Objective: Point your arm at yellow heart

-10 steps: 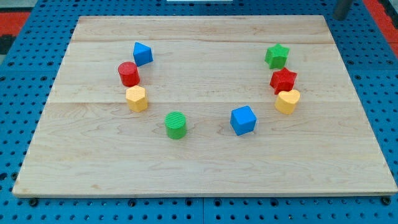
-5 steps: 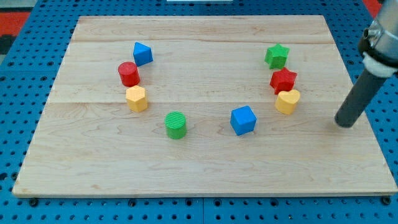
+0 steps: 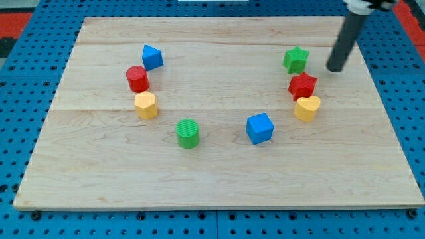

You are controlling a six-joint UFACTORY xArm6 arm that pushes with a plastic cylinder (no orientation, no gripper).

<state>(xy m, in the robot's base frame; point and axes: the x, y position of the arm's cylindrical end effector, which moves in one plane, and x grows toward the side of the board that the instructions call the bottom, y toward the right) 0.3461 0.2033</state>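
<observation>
The yellow heart (image 3: 307, 108) sits at the surface's (image 3: 212, 179) right, touching the red star (image 3: 302, 85) just above. My tip (image 3: 334, 69) hovers beside the green star (image 3: 295, 60), not at the heart yet; there's no claw.

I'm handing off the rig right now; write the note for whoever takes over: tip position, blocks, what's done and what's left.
My tip is moving just over the board at the view's upper right, right of the green star, touching no block.
The yellow heart lies below and left of the tip, just under the red star, which it seems to touch.
Done: tip is near that cluster.
Left: bring the tip down toward the yellow heart, likely from its right side to avoid the red star.
</observation>
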